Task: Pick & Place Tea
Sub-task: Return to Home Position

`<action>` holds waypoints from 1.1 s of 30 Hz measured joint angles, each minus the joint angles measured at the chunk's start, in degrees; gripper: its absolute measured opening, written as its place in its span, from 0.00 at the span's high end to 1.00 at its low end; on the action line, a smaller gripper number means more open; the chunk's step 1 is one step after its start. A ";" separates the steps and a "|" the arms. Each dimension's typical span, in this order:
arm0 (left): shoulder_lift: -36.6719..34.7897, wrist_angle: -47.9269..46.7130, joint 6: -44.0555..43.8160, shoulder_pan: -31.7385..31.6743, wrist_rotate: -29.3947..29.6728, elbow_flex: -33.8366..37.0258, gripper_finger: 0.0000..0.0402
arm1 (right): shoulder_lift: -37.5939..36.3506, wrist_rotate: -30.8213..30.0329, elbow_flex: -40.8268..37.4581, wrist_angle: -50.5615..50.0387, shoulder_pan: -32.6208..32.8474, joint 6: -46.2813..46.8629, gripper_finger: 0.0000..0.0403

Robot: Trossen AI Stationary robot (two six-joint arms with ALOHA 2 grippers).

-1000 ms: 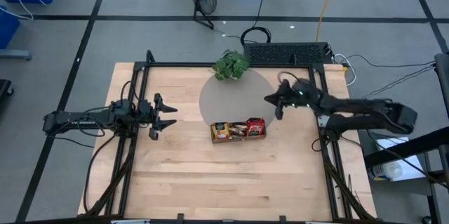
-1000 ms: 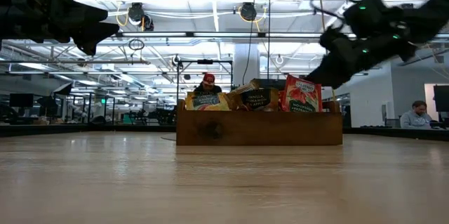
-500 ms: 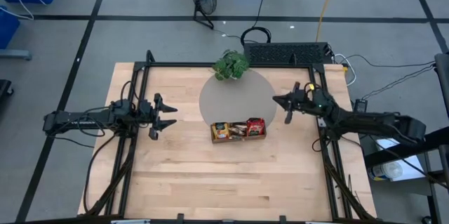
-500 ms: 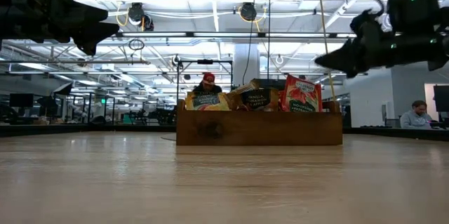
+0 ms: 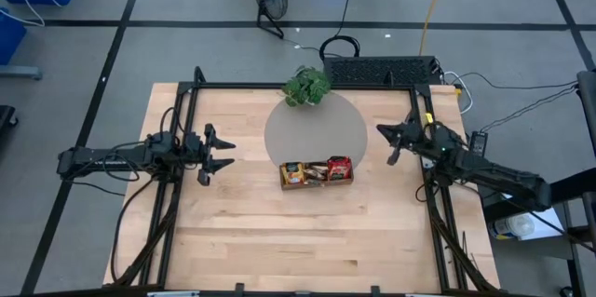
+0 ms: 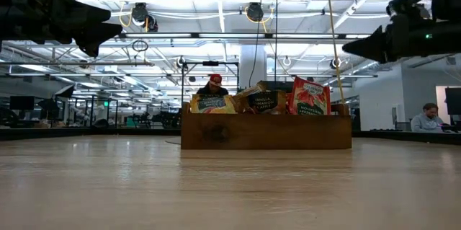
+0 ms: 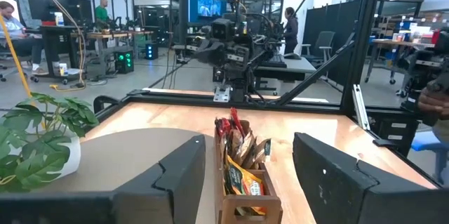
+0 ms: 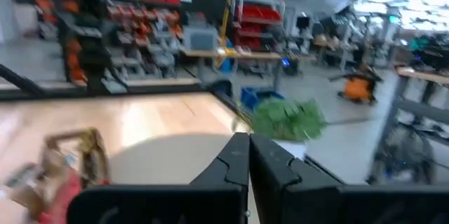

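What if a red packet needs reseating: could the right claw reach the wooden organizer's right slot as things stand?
Probably yes: the right claw, shut, hangs off the wooden organizer's right end with nothing between them.

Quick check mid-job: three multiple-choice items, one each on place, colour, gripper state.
1. The red tea packets sit in the wooden organizer at: A the end toward the right arm B the end toward the left arm C the middle
2. The round mat is: A blue B grey C red
3. The left gripper is: A shut on tea B shut empty C open
A, red shows nearest that arm from above; B, the disc reads grey; C, its fingers stand wide apart.
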State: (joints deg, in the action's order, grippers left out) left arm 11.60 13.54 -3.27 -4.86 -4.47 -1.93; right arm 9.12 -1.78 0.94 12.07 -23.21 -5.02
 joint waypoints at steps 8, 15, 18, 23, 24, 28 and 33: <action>0.01 0.00 0.02 0.00 0.00 -0.01 0.47 | -4.00 0.30 -0.07 1.36 0.21 1.29 1.00; 0.01 0.00 0.00 0.00 0.00 -0.01 0.47 | -3.97 0.31 -0.07 1.36 0.19 1.29 1.00; 0.02 0.00 0.02 0.00 0.00 -0.02 0.47 | -3.97 0.31 -0.10 1.36 0.19 1.29 1.00; 0.01 0.00 0.02 0.00 0.00 -0.01 0.47 | -3.97 0.32 -0.10 1.36 0.19 1.29 1.00; 0.01 0.00 0.02 0.00 0.00 0.00 0.47 | -3.97 0.32 -0.10 1.36 0.19 1.29 1.00; 0.02 0.00 0.02 0.00 0.00 -0.02 0.47 | -3.97 0.32 -0.10 1.36 0.19 1.29 1.00; 0.00 0.00 0.02 0.00 0.00 -0.02 0.47 | -3.97 0.32 -0.14 1.36 0.19 1.29 1.00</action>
State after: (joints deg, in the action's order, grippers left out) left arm 11.60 13.54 -3.25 -4.86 -4.47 -1.95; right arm 5.15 -1.45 0.80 13.43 -23.03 -3.73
